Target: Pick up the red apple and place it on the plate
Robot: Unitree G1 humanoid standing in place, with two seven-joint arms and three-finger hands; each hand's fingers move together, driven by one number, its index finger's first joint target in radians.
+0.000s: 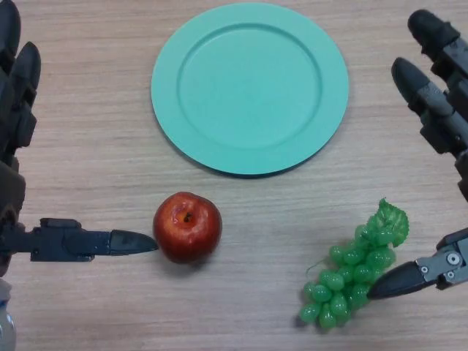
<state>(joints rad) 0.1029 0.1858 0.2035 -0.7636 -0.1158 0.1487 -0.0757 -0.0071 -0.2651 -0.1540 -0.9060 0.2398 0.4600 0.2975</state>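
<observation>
The left hand [18, 139] sits at the far left edge, left of the apple, its fingers straight and spread, holding nothing; its thumb [110, 242] reaches toward the apple, the tip just beside the fruit's left side, and I cannot tell whether it touches. The red apple [187, 227] rests on the wooden tabletop [95, 168], stem dimple up, apart from the plate. The green plate [249, 88] lies beyond the apple, a little to its right, with nothing on it. A bunch of green grapes [355, 267] lies right of the apple. The right hand [439, 95] is farthest right, fingers straight and open, its thumb tip above the grapes.
</observation>
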